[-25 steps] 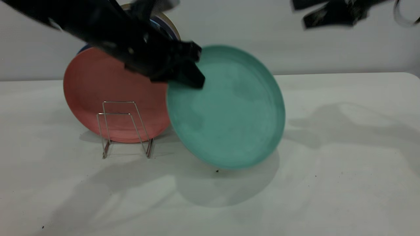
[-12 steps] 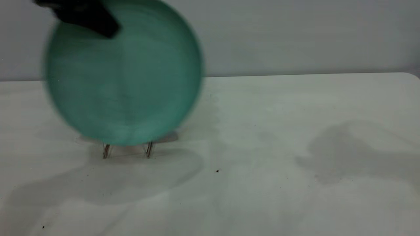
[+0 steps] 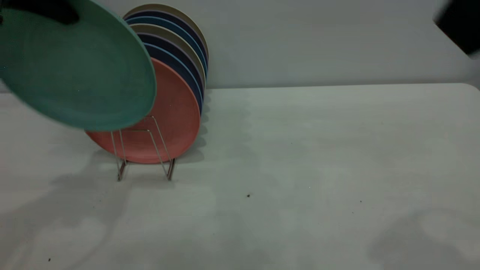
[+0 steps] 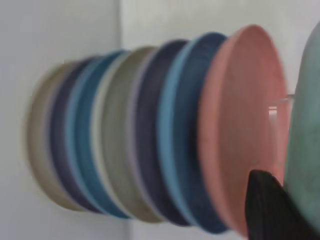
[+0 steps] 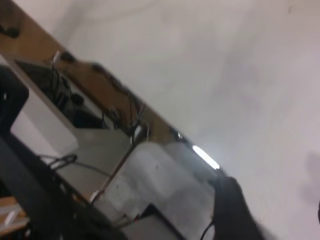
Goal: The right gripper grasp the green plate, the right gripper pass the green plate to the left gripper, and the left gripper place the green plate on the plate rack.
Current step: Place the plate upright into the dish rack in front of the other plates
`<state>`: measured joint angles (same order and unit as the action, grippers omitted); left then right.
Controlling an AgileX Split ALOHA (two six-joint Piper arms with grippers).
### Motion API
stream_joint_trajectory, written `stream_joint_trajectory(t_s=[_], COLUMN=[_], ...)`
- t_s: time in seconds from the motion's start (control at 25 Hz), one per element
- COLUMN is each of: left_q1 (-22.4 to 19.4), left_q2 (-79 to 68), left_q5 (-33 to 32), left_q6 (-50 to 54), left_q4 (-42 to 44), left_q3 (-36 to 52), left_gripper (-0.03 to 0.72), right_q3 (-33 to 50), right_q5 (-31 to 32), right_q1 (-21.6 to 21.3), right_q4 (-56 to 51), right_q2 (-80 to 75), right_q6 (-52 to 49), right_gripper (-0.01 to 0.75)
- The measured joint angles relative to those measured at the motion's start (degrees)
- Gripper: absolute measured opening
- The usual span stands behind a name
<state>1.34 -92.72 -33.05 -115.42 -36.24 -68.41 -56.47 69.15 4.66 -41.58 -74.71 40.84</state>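
The green plate hangs tilted in the air at the upper left, above and in front of the plate rack, clear of its wire loops. My left gripper is shut on the plate's top rim and is mostly out of frame. In the left wrist view one black finger presses the green plate, next to the racked plates. My right gripper is high at the far right, away from the plate; in its wrist view its fingers stand apart and hold nothing.
A salmon-pink plate stands at the front of the rack, with several blue, dark and beige plates lined up behind it. The same row shows in the left wrist view. The white table stretches to the right.
The green plate has moved left and up with my left gripper, uncovering the rack and its plates. The right arm shows again at the top right corner.
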Motion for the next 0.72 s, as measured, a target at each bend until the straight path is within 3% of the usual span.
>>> stream_joint_trajectory(t_s=[0.32,0.72], left_q1=[0.0,1.3], left_q2=[-3.2,-5.8], left_q5=[2.9,6.6], left_q6=[-5.0,-5.0], left_q4=[-4.9,-4.9], left_q3=[0.0,0.0], left_gripper=[0.107,0.107], right_q3=[13.7,17.4], right_q5=[-0.7,-0.8], right_q1=[0.0,0.0], right_q4=[5.1,9.4], right_q2=[15.0,29.2], right_q6=[-4.5,-9.4], right_gripper=[0.428,0.428])
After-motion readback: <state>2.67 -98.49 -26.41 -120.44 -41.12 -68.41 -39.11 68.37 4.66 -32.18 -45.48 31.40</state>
